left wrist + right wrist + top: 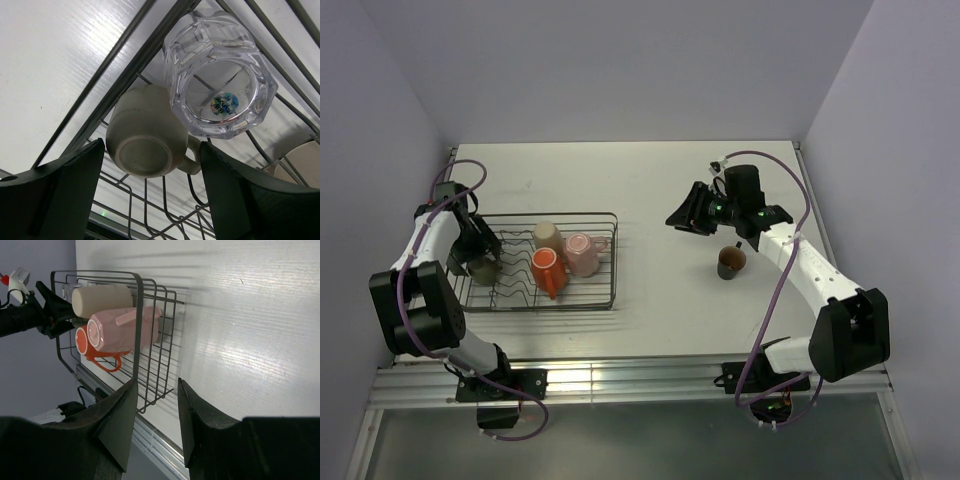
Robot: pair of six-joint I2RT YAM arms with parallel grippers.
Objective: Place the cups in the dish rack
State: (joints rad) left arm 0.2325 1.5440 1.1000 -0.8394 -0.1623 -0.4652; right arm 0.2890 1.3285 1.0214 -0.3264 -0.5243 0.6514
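Remote session, cups going into the dish rack (570,214): my left gripper (151,145) hangs at the rack's left end with its jaws spread. The small olive-green cup (142,137) lies on the wires between their tips, base towards the wrist camera. I cannot tell whether the jaws touch it. The clear glass (217,75) lies against that cup and carries a round iridescent sticker (223,105), its print too small to read. The beige tumbler (548,236), pink mug (582,254) and orange mug (548,273) lie close together mid-rack. The dark brown mug (731,262) stands on the white worktop (660,170), well apart from the rack. Near it, my right gripper (156,385) holds nothing, its jaws slightly parted.
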